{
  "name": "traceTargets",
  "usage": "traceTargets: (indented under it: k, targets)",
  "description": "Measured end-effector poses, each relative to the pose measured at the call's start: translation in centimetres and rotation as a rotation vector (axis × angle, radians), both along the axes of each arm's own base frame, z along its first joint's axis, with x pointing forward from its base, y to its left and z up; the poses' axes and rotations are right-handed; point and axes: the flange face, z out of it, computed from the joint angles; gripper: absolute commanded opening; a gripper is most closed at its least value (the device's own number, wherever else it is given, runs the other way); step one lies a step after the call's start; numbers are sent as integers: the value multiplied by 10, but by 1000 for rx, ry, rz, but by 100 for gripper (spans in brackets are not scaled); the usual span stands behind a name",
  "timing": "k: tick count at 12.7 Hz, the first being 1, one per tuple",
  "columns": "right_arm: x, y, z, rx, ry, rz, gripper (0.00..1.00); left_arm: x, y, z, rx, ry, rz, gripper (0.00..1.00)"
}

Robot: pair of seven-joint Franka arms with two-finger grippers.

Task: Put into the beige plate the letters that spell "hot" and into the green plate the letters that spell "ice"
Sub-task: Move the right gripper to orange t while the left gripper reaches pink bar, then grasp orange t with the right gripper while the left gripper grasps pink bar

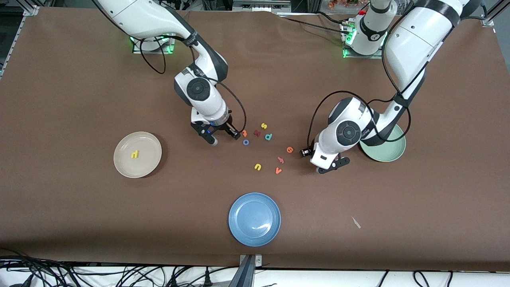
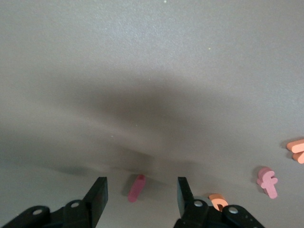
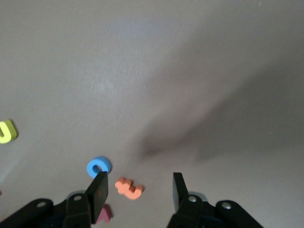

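Note:
My left gripper [image 1: 311,162] is low over the table beside the green plate [image 1: 388,153], which its arm partly covers. It is open, and the dark red bar "i" [image 2: 136,187] lies flat between its fingers [image 2: 141,181], touching neither. The orange "e" [image 1: 290,150] lies just beside that hand. My right gripper [image 1: 226,139] is also open and low, with the orange "t" [image 3: 129,188] between its fingers [image 3: 139,176]. The blue "o" [image 1: 246,142] lies beside the "t" [image 1: 244,133]. The yellow "h" [image 1: 135,154] rests in the beige plate [image 1: 137,169].
A blue plate [image 1: 254,235] sits near the table's front edge. Between the arms lie a dark red letter [image 1: 257,133], a yellow "s" [image 1: 263,126], a teal "p" [image 1: 268,136], a pink "f" [image 1: 281,160], an orange "v" [image 1: 278,170] and a yellow "u" [image 1: 257,167].

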Motion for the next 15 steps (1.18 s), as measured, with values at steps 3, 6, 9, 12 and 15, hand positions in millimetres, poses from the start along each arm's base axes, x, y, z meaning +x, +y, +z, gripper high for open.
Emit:
traceTargets:
  k: [3, 6, 9, 12, 15]
  targets:
    - [-14, 17, -2, -8, -2, 13, 69, -1, 1, -6, 18, -4, -20, 66]
    - [-31, 40, -16, -28, -8, 78, 71, -5, 0, -16, 40, 0, -23, 66]
    - [-37, 54, -31, -67, -50, 178, 75, -7, -2, -20, 51, 5, 3, 64]
    - [-34, 52, -38, -104, -94, 328, 75, -10, -7, -21, 59, 10, 43, 56]
    - [-34, 52, -39, -109, -104, 396, 74, -14, -16, -21, 66, 14, 74, 48]
